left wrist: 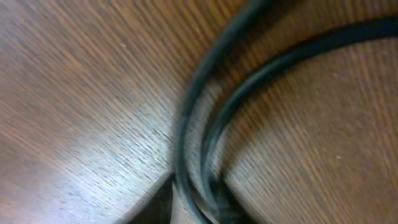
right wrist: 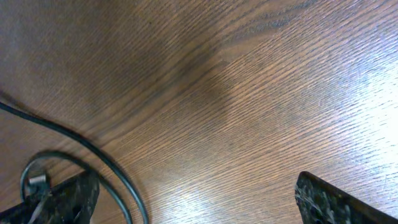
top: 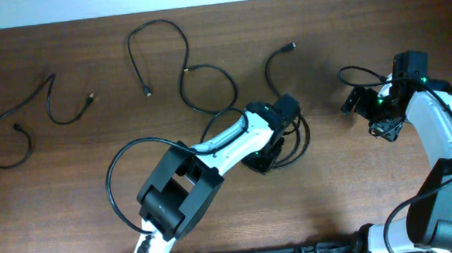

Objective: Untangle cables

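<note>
Several thin black cables (top: 156, 22) lie in loose curves.

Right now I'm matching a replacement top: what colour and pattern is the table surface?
The table is brown with wood grain, clearest in the right wrist view.

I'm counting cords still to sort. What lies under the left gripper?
Black cable loops stick out from beneath the left gripper; its wrist camera shows two strands on the wooden table. How many cords are bunched there, and their plugs, is covered.
</note>
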Controlling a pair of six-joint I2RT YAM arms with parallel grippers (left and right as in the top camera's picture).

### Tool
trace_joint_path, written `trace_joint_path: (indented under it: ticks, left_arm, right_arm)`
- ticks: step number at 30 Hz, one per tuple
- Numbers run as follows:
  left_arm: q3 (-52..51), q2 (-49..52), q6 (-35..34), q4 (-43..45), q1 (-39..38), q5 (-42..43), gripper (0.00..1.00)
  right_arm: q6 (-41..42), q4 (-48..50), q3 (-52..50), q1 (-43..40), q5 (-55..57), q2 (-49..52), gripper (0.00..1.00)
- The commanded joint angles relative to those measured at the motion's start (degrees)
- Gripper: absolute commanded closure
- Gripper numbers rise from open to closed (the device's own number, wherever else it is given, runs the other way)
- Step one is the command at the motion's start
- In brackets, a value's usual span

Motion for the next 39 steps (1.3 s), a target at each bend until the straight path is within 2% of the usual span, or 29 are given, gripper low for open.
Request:
trace_joint_path:
  ticks: [1,2,5,6,7,9,11,12,14,15,17,18,20,22,23,25,26,28,29,30,31,33,34,35,36,37,39]
  left_arm:
    - [-0.39,2.51,3.72,-1.27,1.42,-1.86,1.00]
    - [0.90,1.49,10.12,-4.26,4.68,-2.49,1.00]
    - [5.90,-6.75,13.07,-23.80,13.64,-13.55,1.00]
    - [7.89,-13.00,16.92,-29.11,16.55,-19.63,1.00]
    - [8.20,-19.91,26.49,-30.38,19.52,-23.87,1.00]
    - [8.20,-28.87,45.27,-31.56,24.72,-25.53,1.00]
    - [8.20,-37.07,47.25,-38.27,31.61,-29.68,1.00]
    - [8.20,-41.70,50.53,-40.24,37.46,-32.52,1.00]
    - [8.35,-49.03,56.59,-39.65,48.87,-33.40,1.00]
    - [8.35,-51.54,56.89,-39.32,53.51,-33.40,1.00]
    - [8.35,-54.18,56.06,-37.88,61.31,-33.22,1.00]
    - [8.20,-53.92,50.62,-37.92,64.52,-33.20,1.00]
    - [6.56,-52.76,34.80,-37.86,67.21,-30.58,1.00]
    - [3.32,-52.41,29.24,-34.12,67.36,-26.77,1.00]
    - [-0.92,-52.43,23.78,-30.05,67.36,-23.19,1.00]
    - [-9.60,-52.43,12.39,-27.67,67.36,-22.21,1.00]
    - [-14.82,-52.43,10.95,-25.38,67.36,-21.73,1.00]
    - [-25.40,-52.43,10.95,-17.94,67.36,-21.11,0.90]
    - [-31.56,-52.41,10.97,-11.19,67.36,-20.59,0.41]
    - [-34.18,-52.41,10.99,-7.87,67.36,-18.49,0.11]
    - [-36.52,-52.37,12.63,-4.22,67.34,-14.53,0.01]
    - [-38.71,-52.28,24.61,4.11,67.08,-6.60,0.01]
    - [-38.71,-52.09,39.54,10.97,67.08,-2.58,0.01]
    - [-38.71,-52.00,51.32,15.85,66.97,2.47,0.01]
    - [-38.71,-52.00,58.10,17.75,65.77,5.20,0.01]
    - [-38.71,-51.93,58.86,17.40,63.87,5.18,0.01]
    - [-38.71,-49.77,64.39,21.05,50.51,4.92,0.01]
  right_arm:
    - [0.09,-0.02,0.22,0.39,0.74,-0.07,0.01]
    - [0.09,-0.02,0.22,0.39,0.74,-0.07,0.01]
    - [0.09,0.02,0.22,0.39,1.18,-0.07,0.01]
    - [0.09,0.20,0.22,0.39,1.18,-0.07,0.01]
    - [0.09,0.31,0.22,0.39,1.22,-0.07,0.01]
    - [0.11,0.59,0.22,0.39,2.73,-0.07,0.01]
    - [0.11,0.81,0.22,0.39,2.69,-0.07,0.01]
    - [0.11,0.83,0.22,0.39,2.67,-0.07,0.01]
    - [0.11,0.87,0.22,0.39,2.67,-0.07,0.01]
    - [0.11,0.94,0.22,0.39,2.67,-0.07,0.01]
    - [0.13,1.27,0.22,0.39,2.67,-0.07,0.01]
    - [0.11,1.25,0.22,0.39,2.64,-0.07,0.01]
    - [0.11,1.22,0.22,0.39,2.64,-0.07,0.02]
    - [0.13,1.25,0.22,0.39,2.67,-0.07,0.01]
    - [0.11,1.25,0.22,0.39,2.64,-0.07,0.01]
    - [0.11,1.25,0.22,0.39,2.67,-0.07,0.02]
    - [0.11,1.27,0.22,0.39,2.67,-0.07,0.01]
    - [0.11,1.29,0.22,0.39,2.67,-0.07,0.01]
    - [0.13,1.29,0.22,0.39,2.64,-0.07,0.01]
    - [0.13,1.29,0.22,0.39,2.64,-0.07,0.01]
    - [0.13,1.29,0.22,0.39,2.64,-0.07,0.01]
    - [0.13,1.27,0.20,0.39,2.64,-0.07,0.01]
    - [0.13,1.27,0.20,0.39,2.64,-0.07,0.01]
    - [0.13,1.29,0.22,0.39,2.64,-0.07,0.01]
    - [0.13,1.29,0.22,0.39,2.64,-0.07,0.01]
    - [0.13,1.29,0.22,0.39,2.64,-0.07,0.01]
    - [0.13,1.29,0.22,0.39,2.64,-0.07,0.01]
